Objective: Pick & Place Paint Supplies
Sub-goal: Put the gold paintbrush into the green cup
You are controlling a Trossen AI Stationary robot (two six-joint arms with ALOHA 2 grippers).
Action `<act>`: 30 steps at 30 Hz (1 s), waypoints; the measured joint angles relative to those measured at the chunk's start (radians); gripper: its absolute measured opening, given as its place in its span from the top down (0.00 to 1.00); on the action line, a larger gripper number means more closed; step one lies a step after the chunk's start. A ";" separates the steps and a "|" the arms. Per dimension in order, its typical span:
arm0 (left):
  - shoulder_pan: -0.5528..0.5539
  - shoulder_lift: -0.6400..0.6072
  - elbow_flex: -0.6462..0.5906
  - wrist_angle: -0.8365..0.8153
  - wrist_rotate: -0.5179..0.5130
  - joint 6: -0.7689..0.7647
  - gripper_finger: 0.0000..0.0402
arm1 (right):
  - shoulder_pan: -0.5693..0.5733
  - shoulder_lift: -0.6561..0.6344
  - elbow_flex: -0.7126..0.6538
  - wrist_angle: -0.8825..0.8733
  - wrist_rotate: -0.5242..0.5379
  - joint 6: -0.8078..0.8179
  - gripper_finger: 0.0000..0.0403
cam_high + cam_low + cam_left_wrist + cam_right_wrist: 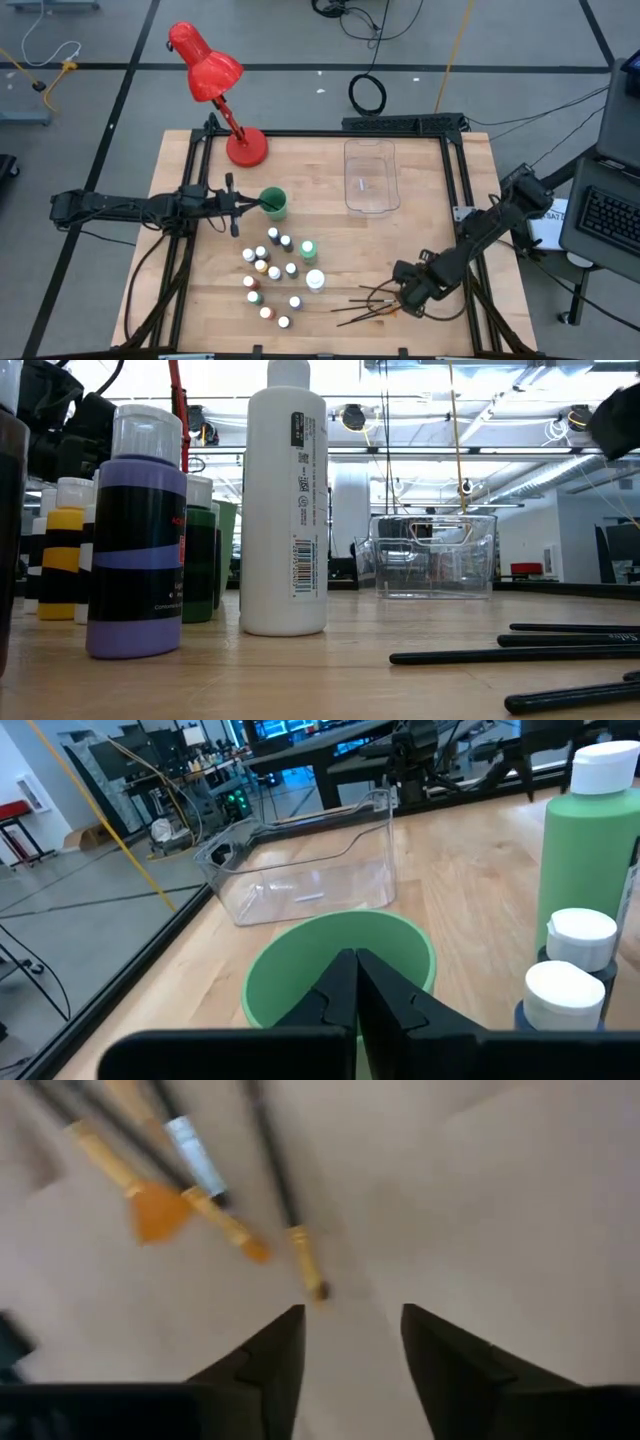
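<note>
The paintbrushes (368,303) are fanned on the table near its front edge, just beside the right gripper (408,293), whose jaws are seen parted and empty above the brush tips (230,1220). The left gripper (240,207) is held closed at the green cup (273,203) rim (nothing gripped); paint bottles (272,270) are clustered nearby.

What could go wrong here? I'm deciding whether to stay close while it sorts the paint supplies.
The right gripper is open just over loose, crossing paintbrushes; it may scatter them or grab several. The left gripper, shut at the green cup, sits near crowded small bottles it could topple.
</note>
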 joint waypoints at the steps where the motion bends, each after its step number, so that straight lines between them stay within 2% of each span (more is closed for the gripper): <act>1: 0.000 0.000 0.000 0.000 0.000 -0.001 0.98 | 0.010 -0.001 0.000 0.026 0.009 0.002 0.56; 5: 0.000 0.000 0.000 -0.002 0.000 -0.001 0.95 | 0.055 0.007 0.001 0.083 0.094 0.029 0.55; 9: 0.000 0.000 0.000 -0.003 0.000 0.006 0.94 | 0.089 0.052 0.000 0.051 0.155 0.024 0.62; 13: 0.000 0.000 0.000 -0.010 0.000 0.006 0.94 | 0.091 0.105 0.000 0.040 0.124 0.006 0.68; 22: 0.000 0.000 0.000 -0.009 0.000 0.006 0.94 | 0.091 0.186 0.005 0.049 0.124 -0.027 0.75; 24: 0.000 0.000 0.000 -0.010 0.000 0.006 0.94 | 0.091 0.190 0.004 0.052 0.102 -0.031 0.80; 28: 0.000 0.000 0.000 -0.009 0.000 0.006 0.94 | 0.087 0.187 0.003 0.056 0.045 -0.028 0.96; 30: 0.000 0.000 0.000 -0.009 0.000 0.007 0.94 | 0.088 0.182 0.002 0.054 0.045 -0.020 0.98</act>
